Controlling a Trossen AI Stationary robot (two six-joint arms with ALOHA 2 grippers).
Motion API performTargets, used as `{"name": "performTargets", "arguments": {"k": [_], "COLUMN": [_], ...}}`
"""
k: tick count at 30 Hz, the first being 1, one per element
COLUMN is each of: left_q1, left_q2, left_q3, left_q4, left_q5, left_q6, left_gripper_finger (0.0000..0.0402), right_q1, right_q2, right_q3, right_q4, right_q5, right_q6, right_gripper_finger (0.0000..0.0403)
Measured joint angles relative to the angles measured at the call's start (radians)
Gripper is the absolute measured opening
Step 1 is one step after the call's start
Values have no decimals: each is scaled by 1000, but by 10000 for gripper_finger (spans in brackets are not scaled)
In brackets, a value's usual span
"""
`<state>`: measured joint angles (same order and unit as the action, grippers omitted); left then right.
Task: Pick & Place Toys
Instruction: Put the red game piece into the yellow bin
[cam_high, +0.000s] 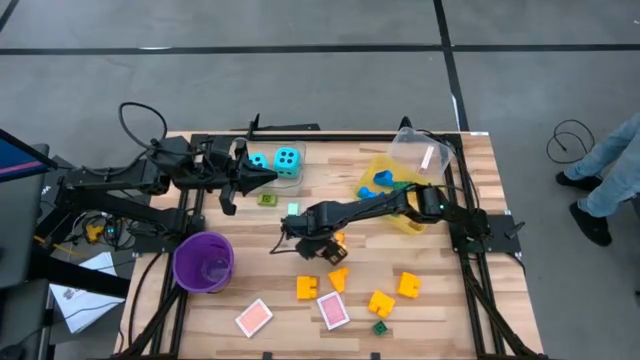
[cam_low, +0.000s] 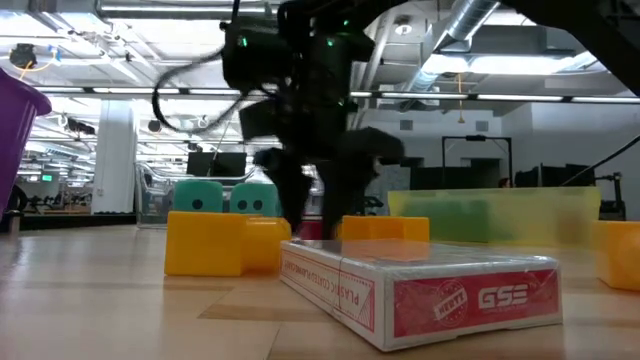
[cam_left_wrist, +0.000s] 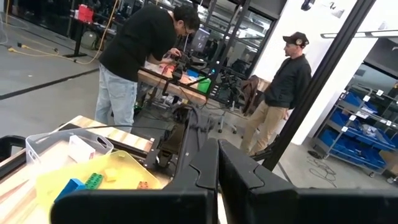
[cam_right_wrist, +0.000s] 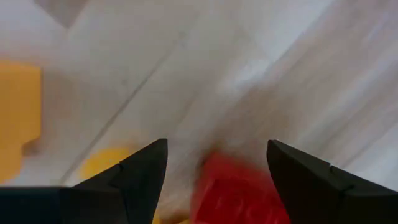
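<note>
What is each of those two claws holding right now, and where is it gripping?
Nothing. The right gripper is open, fingers either side of a red brick but not closed on it. The left gripper is shut and empty.

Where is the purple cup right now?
In the high view the purple cup stands on the table's left side, about midway between front and back, below the left arm and left of the pink cards.

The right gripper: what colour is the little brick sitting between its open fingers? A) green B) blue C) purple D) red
D: in the right wrist view a red brick sits between the spread fingers of the right gripper, low over the wooden table.
</note>
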<state>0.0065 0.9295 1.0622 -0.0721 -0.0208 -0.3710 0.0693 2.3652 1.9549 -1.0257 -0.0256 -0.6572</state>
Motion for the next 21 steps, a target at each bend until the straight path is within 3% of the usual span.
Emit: {"name": "performTargets", "arguments": {"k": [8, 12, 15, 21], "left_q1": [0, 0, 0, 0], "left_q2": [0, 0, 0, 1], "left_q3": [0, 0, 0, 0], "left_q4": [0, 0, 0, 1], "left_q5": [0, 0, 0, 0], "left_q6": [0, 0, 0, 0], "left_gripper_finger": [0, 0, 0, 0], "right_q1": [-22, -19, -23, -56], "right_q2": [22, 4, -26, -40], "right_q3": [4, 11, 30, 59], "right_q4": [-4, 12, 25, -37], "right_q5": [-5, -3, -2, 2], "right_q6": [62, 181, 411, 1068], "right_gripper_finger": [268, 268, 268, 268]}}
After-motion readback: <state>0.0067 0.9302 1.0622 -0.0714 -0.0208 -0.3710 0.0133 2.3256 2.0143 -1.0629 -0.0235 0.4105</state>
